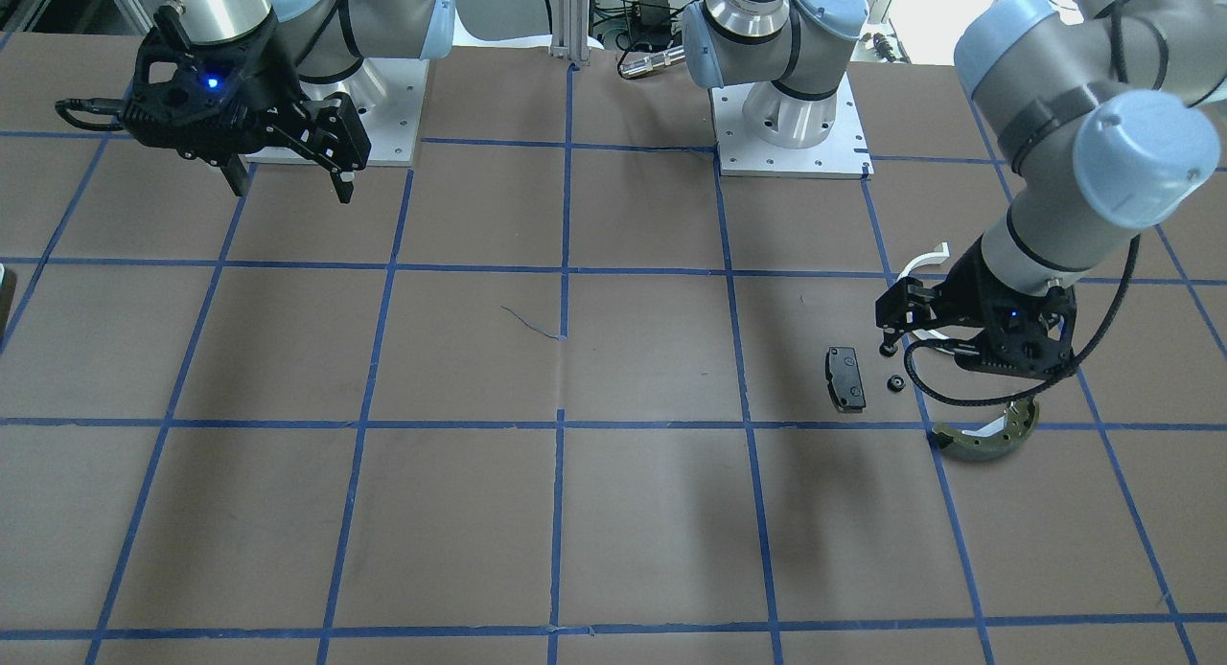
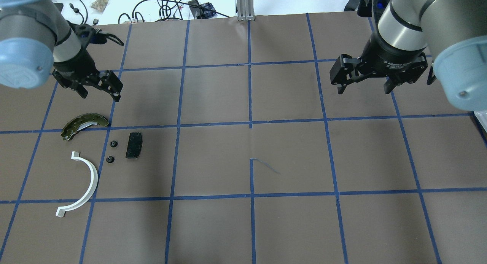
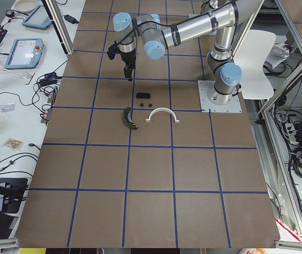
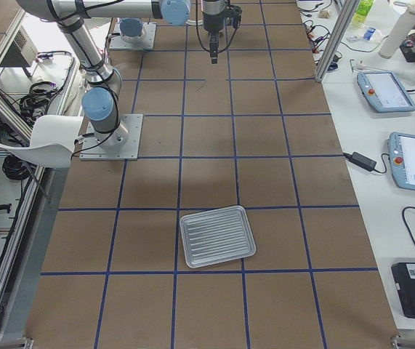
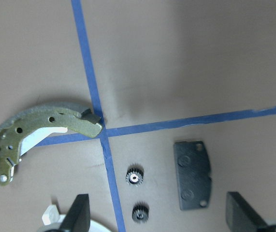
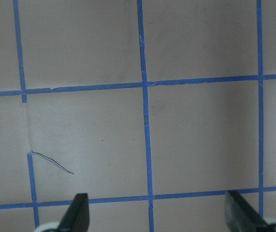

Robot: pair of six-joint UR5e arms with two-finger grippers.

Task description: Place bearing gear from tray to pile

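Note:
Two small black bearing gears [image 2: 113, 143] [image 2: 110, 159] lie on the table in the pile, between the black pad [image 2: 134, 145] and the white half-ring arc [image 2: 81, 184]. The olive brake shoe [image 2: 84, 125] lies beside them. The left wrist view shows both gears [image 5: 135, 178] [image 5: 139, 211], the pad [image 5: 192, 174] and the shoe [image 5: 36, 133]. My left gripper [image 2: 99, 95] is open and empty, raised above the table just beyond the pile. My right gripper [image 2: 363, 89] is open and empty above bare table. The silver tray [image 4: 216, 235] looks empty.
The table is brown paper with a grid of blue tape. The tray lies at the end of the table on my right side, and its corner shows at the overhead view's right edge [image 2: 481, 117]. Cables and tablets lie beyond the far edge.

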